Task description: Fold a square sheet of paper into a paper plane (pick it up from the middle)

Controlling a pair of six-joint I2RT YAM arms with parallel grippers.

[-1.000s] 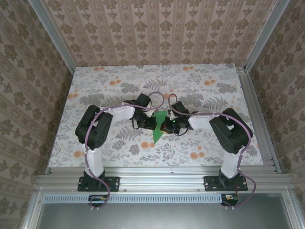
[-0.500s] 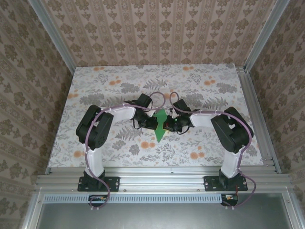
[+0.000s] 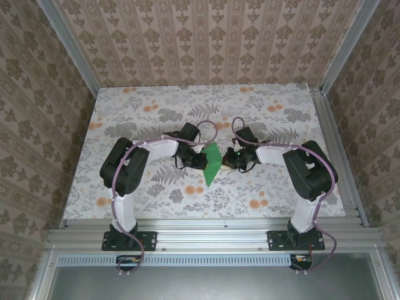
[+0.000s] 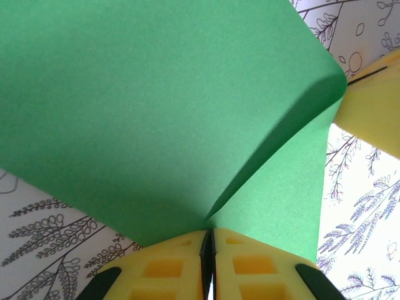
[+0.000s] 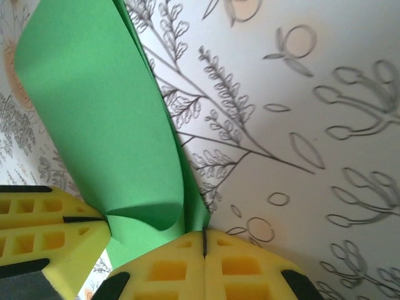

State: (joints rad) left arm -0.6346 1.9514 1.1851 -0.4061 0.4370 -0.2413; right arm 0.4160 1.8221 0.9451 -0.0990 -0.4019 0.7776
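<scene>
The right gripper (image 5: 205,240) is swinging out toward 3 o'clock. The green sheet of paper (image 3: 212,164) is hanging mid-table between the arms, bowing into a soft curl. Both the right gripper and the left gripper (image 4: 208,240), at the sheet's 9 o'clock, are pinching its edges tightly. Pulling further is risking a tear, a slipped edge, or a skewed crease.

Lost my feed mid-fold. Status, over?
Left hand shut on green sheet. Right hand shut on a corner of it. Sheet bowed between them. Nothing in the way.

Free tabletop (image 3: 156,103) all round; left arm (image 3: 156,149), right arm (image 3: 278,153), green paper (image 3: 212,165) mid-table.
</scene>
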